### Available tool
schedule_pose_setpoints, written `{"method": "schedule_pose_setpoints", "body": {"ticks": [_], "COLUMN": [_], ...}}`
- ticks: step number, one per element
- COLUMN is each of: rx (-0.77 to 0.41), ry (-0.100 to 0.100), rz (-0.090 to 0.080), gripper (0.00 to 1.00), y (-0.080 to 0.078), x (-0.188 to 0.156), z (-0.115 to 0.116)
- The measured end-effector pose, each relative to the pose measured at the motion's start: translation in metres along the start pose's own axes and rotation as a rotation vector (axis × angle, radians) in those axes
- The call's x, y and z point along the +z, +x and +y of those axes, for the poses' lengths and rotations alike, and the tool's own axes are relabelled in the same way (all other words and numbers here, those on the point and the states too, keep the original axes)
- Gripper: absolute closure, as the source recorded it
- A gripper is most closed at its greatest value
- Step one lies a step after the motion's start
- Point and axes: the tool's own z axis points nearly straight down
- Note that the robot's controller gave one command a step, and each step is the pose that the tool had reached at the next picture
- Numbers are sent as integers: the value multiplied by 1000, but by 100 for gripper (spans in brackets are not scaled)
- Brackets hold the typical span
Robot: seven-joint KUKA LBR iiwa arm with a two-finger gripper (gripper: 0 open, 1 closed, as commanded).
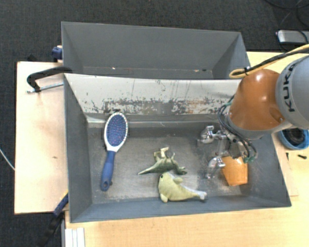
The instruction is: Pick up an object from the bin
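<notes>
My gripper [211, 150] hangs low over the right part of the bin floor. It is open, its two metal fingertips [208, 135] spread apart, and bare floor shows between them. An orange, cup-like thing [235, 172] lies just right of the nearer fingertip, partly under the wrist; whether it touches the finger I cannot tell. A green toy dinosaur [164, 163] lies on the floor left of the gripper, apart from it. A pale green soft toy [176, 188] lies just in front of the dinosaur, near the front wall.
A blue hairbrush [114, 144] lies on the left part of the floor, head toward the back wall and handle toward the front. The arm with its orange cover reaches in over the right wall. Open floor lies between the brush and the toys.
</notes>
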Motion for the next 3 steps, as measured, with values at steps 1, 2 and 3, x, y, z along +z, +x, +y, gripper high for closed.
{"method": "schedule_pose_setpoints", "body": {"ticks": [1, 2, 3], "rx": [-27, -448, -446], "ry": [0, -5, -9], "rz": [4, -3, -7], "gripper": [0, 0, 100], "y": [39, 13, 12], "x": [1, -27, -28], "z": [-38, -56, -53]}}
